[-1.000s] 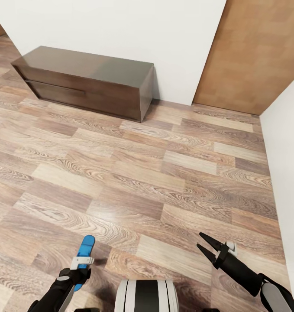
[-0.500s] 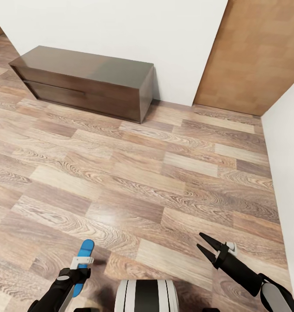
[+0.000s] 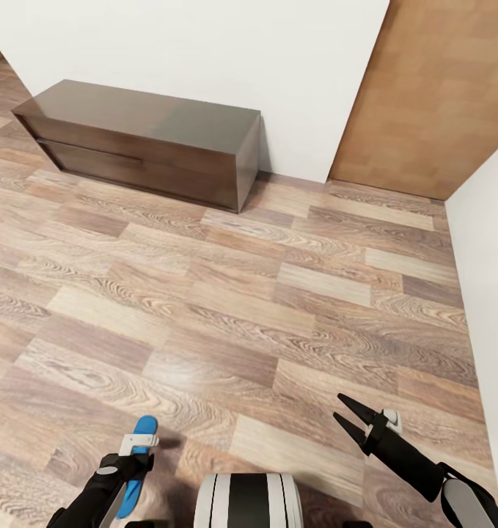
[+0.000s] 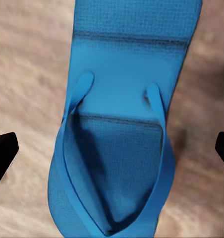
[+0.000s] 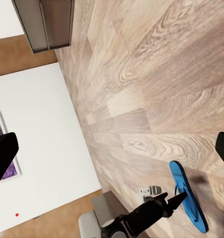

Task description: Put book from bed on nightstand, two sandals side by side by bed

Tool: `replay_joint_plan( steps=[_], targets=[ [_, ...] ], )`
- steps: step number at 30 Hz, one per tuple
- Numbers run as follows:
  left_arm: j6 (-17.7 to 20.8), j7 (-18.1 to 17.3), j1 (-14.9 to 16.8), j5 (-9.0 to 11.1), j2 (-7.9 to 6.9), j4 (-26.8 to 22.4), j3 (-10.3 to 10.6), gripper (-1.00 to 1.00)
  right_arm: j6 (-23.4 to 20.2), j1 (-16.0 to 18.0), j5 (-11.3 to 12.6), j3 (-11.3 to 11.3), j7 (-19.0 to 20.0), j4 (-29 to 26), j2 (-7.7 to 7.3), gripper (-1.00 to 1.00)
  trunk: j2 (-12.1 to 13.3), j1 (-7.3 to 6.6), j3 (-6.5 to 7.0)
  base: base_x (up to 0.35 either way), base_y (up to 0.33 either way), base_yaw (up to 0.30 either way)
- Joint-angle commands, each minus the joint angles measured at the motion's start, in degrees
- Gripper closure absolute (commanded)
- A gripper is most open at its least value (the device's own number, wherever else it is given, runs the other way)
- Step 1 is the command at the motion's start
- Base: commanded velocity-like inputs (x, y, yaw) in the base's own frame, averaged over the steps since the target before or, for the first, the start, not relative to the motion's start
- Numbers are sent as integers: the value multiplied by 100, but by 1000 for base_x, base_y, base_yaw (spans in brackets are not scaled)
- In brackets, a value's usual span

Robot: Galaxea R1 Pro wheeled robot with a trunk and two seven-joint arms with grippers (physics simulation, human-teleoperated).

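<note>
Your left pincer (image 3: 136,442) is open over a bright blue flat flip-flop sandal (image 3: 138,463) low at the left of the head view, which lies on the wood-plank floor (image 3: 226,308). The sandal points toward you, its heel end past the white clamp part of the pincer. In the left wrist view that same sandal (image 4: 124,124) lies lengthwise between the two dark fingertips (image 4: 3,153), strap side up; the tips sit at either edge of the frame, clear of the sole. In the right wrist view the left pincer (image 5: 176,197) is open above the sandal (image 5: 189,196), which lies flat on the planks.

Your right pincer (image 3: 345,409) is spread, its two black fingers (image 3: 351,430) apart with nothing between them, held low at the right of the head view.

Ahead, a long dark-brown wooden cabinet with one wide drawer (image 3: 142,139) stands against the white wall (image 3: 204,59). A brown wooden wall panel (image 3: 439,95) fills the corner to its right. The right wrist view also catches part of a purple painting (image 5: 5,148) on the wall.
</note>
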State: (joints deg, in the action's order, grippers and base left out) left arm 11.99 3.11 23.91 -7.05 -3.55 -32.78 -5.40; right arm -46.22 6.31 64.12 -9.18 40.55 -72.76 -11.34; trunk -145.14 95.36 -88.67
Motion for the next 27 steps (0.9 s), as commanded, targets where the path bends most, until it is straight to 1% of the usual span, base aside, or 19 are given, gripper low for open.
replay_joint_plan(
  steps=[1,17,20,25,27],
  targets=[
    [28,-4,0,-59,3,-12,-13,-100,-34,2,13,-5,6,2,0,-100,-1,0,-3,63,0,0],
    [30,-4,0,-59,3,-11,-13,-100,-34,2,13,-5,6,-1,0,-100,-1,0,-3,7,0,0],
    [32,-4,0,-59,3,-10,-13,-100,-35,2,13,-5,6,0,0,-100,-5,8,-70,0,0,0],
    [32,-4,0,-59,3,-9,-13,-100,-36,2,13,-8,6,-1,0,-100,-5,8,-70,0,0,0],
    [32,-4,0,-59,3,-14,-15,-100,-36,2,18,-43,6,-1,0,-100,-5,8,-70,0,0,0]
  ],
)
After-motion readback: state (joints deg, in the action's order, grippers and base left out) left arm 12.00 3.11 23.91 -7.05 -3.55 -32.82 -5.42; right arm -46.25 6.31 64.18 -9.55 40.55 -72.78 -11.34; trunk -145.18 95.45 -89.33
